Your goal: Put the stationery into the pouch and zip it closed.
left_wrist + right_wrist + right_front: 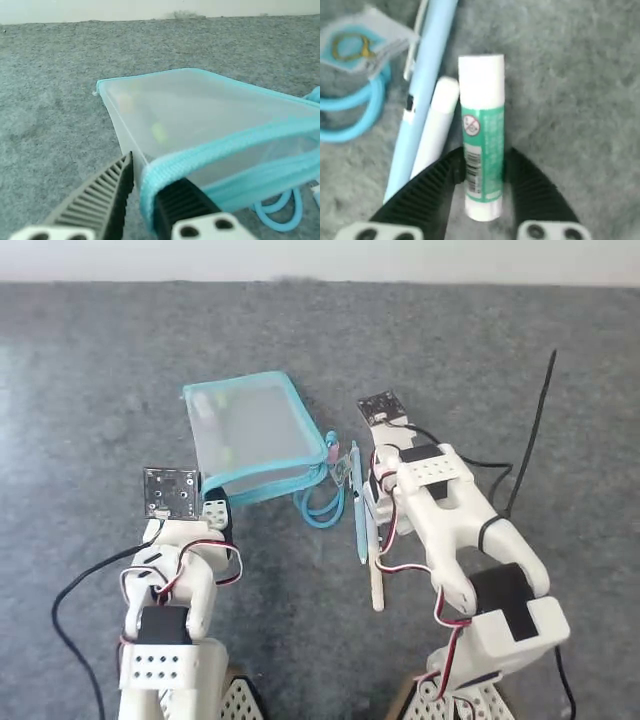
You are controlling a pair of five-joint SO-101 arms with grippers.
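The translucent pouch [250,435] with teal trim lies mid-table. My left gripper [147,172] is shut on the teal zip edge [200,155] at the pouch's near corner, seen in the high view too [215,508]. To the right of the pouch lie a light-blue pen [357,505] and a pale stick [377,575], side by side. My right gripper [483,157] is closing on a white and green glue stick [482,115], right beside the pen [422,75] and the pale stick [437,125]. In the high view the right arm [440,500] covers the glue stick.
The pouch's teal wrist loop [320,508] and a small tag [365,40] lie between the pouch and the pen. A black cable [535,430] stands up at the right. Grey carpet-like table surface [100,370] lies open to the left and back.
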